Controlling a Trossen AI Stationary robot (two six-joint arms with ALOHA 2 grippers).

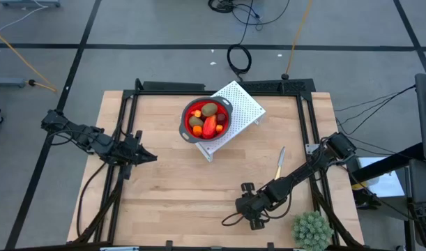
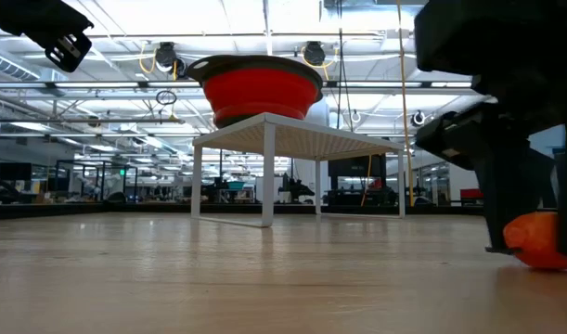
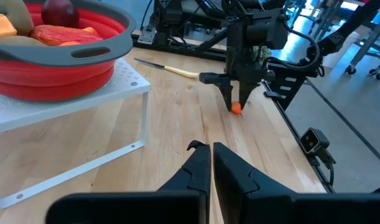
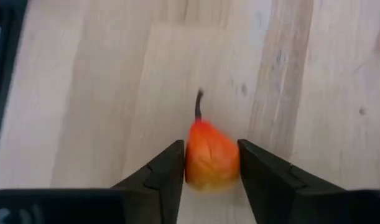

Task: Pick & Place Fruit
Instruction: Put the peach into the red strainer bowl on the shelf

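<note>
The wooden table (image 1: pixel 178 188) carries a white perforated stand (image 1: pixel 237 111), and on that stand sits the red bowl (image 1: pixel 206 118), my landmark, heaped with fruit (image 1: pixel 209 124). Well apart from the bowl, toward the table's near right corner, the right pincer (image 4: pixel 209 168) is down at the surface, its fingers (image 4: pixel 162 174) touching both sides of a small orange fruit piece (image 4: pixel 211 158). Left of the bowl the left pincer (image 3: pixel 211 168) hovers clenched and empty.

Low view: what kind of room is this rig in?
Likely a large open lab or workshop hall: ceiling light strips over exposed pipes, workstations with monitors far behind the wooden table, cables on the floor.
</note>
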